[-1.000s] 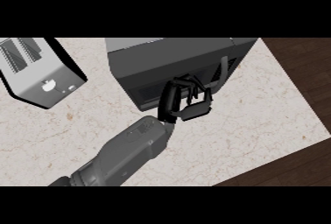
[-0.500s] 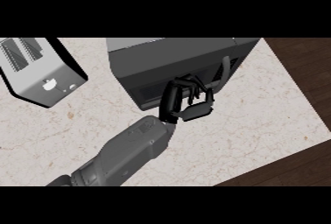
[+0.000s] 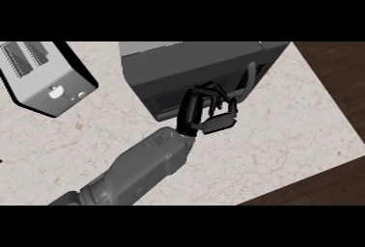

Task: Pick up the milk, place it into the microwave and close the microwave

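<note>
head view, looking steeply down. a dark grey microwave point(image 3: 192, 67) stood at the far side of the pale speckled tabletop point(image 3: 285, 144), its door shut and its front face turned toward the near edge. a long grey handle point(image 3: 249, 82) ran down the right part of that face. one grey forearm point(image 3: 139, 171) came in from the lower left edge and reached diagonally up to the microwave. its black robot hand point(image 3: 203, 113) lay against the door, just left of the handle. the fingers point(image 3: 214, 94) were bent with their tips on the door face, and the thumb point(image 3: 219, 124) stuck out below. nothing showed within the curl, so the robot hand was clenched on nothing. which arm this was could not be told from its position alone; it is read here as the left one. the milk showed nowhere on the tabletop, and whether it sat inside the microwave could not be told. a silver toaster point(image 3: 43, 75) with two top slots stood at the left, well apart from the microwave. dark wooden floor point(image 3: 335, 72) showed past the tabletop's right edge.
</note>
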